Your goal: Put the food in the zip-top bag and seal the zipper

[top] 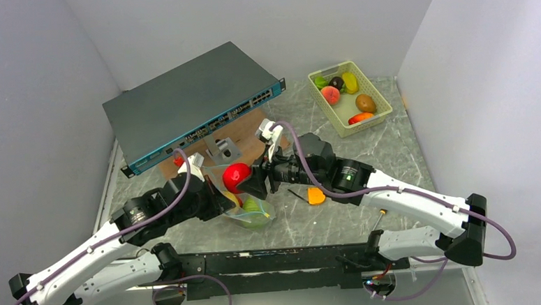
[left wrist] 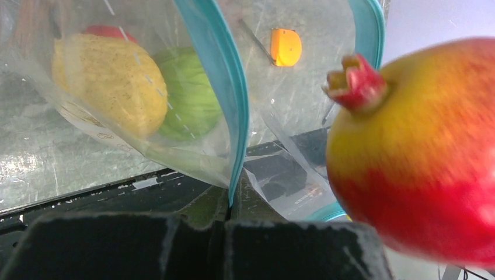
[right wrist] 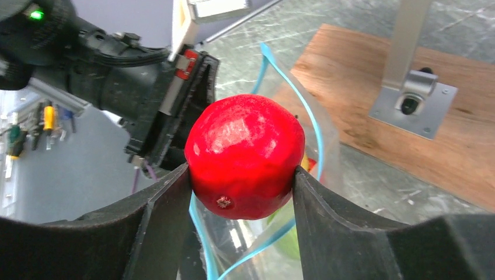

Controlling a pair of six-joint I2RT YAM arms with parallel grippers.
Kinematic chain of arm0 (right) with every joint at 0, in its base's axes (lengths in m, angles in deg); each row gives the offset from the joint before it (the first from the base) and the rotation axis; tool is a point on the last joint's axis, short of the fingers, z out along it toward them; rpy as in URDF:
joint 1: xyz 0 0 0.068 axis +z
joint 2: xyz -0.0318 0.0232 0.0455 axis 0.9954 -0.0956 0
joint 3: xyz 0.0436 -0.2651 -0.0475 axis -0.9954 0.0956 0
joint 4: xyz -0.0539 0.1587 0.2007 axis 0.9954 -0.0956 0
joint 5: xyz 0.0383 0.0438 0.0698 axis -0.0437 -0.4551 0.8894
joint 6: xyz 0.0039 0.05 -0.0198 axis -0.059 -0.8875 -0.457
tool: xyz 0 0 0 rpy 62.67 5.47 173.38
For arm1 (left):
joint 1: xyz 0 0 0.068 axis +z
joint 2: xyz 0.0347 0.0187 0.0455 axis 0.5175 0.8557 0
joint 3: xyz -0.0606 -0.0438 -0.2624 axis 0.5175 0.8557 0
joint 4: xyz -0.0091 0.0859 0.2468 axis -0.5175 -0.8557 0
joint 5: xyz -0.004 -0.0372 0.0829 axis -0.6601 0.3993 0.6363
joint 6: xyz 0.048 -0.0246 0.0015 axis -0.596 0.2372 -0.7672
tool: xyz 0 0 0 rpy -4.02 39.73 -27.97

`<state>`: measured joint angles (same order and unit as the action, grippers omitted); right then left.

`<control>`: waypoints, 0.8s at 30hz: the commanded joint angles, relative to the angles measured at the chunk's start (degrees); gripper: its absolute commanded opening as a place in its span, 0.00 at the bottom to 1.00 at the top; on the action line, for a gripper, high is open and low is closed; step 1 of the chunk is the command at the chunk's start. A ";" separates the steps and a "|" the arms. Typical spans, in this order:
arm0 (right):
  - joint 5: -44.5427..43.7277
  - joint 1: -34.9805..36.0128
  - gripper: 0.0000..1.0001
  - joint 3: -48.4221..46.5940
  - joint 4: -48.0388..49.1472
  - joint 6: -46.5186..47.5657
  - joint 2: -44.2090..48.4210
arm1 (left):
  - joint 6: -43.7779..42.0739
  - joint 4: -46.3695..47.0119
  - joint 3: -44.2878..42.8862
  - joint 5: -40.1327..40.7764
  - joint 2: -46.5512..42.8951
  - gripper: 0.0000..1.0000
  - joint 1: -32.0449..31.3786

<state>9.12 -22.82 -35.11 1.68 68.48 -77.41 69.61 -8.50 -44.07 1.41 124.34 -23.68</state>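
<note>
My right gripper (right wrist: 242,192) is opening around a red and yellow pomegranate (right wrist: 245,154), just above the open mouth of the clear zip-top bag (top: 250,208). The fruit also shows in the top view (top: 236,174) and in the left wrist view (left wrist: 417,157). My left gripper (left wrist: 232,201) is shut on the bag's teal zipper strip (left wrist: 219,81) and holds the mouth up. Inside the bag lie a yellow lemon (left wrist: 111,81), a green cabbage (left wrist: 190,93) and a bit of a red fruit (left wrist: 105,32).
A pale green basket (top: 380,105) with several toy fruits stands at the back right. A grey network switch (top: 188,101) lies at the back left, a wooden board with a metal bracket (top: 225,149) beside it. A black-and-orange screwdriver (top: 315,195) lies right of the bag.
</note>
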 commanded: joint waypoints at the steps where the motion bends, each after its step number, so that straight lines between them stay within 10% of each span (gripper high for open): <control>1: -4.96 0.86 0.66 -1.72 -0.39 2.34 0.49 | 0.49 0.54 -1.37 0.74 -1.01 0.00 -0.18; 7: -3.72 1.54 0.82 -0.67 1.48 0.76 0.20 | 0.87 0.86 -1.33 0.08 -0.91 0.00 -0.17; 24: -18.82 1.66 0.78 1.80 -0.43 0.95 8.24 | 1.95 2.20 0.76 -1.60 -2.84 0.00 -0.21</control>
<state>-2.42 -21.36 -33.87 0.74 69.05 -73.06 70.70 -8.02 -43.57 0.80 122.46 -23.68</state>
